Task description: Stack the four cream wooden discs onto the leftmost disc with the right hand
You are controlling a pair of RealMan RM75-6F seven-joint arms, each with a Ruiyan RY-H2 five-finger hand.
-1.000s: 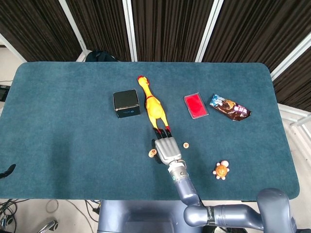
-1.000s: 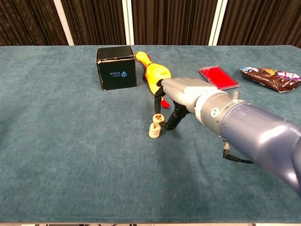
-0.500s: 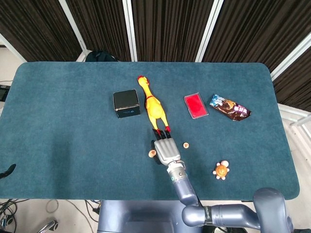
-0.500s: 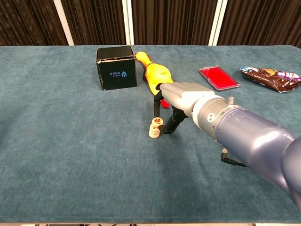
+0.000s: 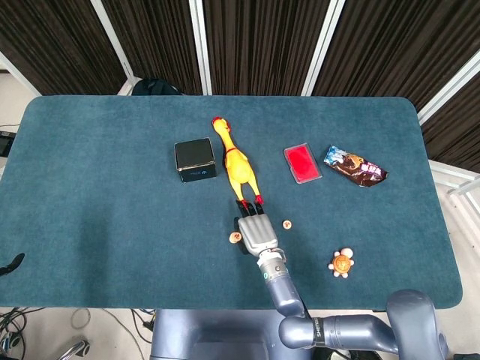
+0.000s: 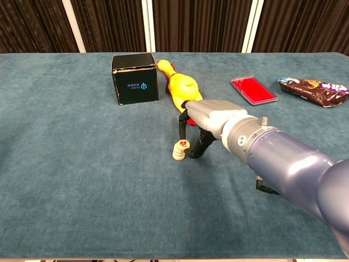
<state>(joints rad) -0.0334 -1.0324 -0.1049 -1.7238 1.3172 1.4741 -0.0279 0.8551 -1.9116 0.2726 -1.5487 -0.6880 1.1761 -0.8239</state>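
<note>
A short stack of cream wooden discs (image 6: 178,153) stands on the blue table just in front of the rubber chicken's feet; in the head view it shows as a disc (image 5: 235,238) peeking out left of the hand. My right hand (image 6: 210,117) (image 5: 256,232) reaches over it from the right. A finger and the thumb pinch the top disc (image 6: 182,144), which has a red mark and sits slightly tilted on the stack. One more cream disc (image 5: 287,223) lies alone to the right of the hand, hidden in the chest view. Only a fingertip of my left hand is visible, at the left edge of the head view.
A yellow rubber chicken (image 5: 236,166) lies just behind the stack, with a black cube (image 5: 195,159) to its left. A red case (image 5: 302,163) and a snack packet (image 5: 355,166) sit at the back right. A small turtle toy (image 5: 341,263) lies near the front right edge.
The right hand has lowered the pinched disc from just above the stack down onto it. The hand has dropped a little.
</note>
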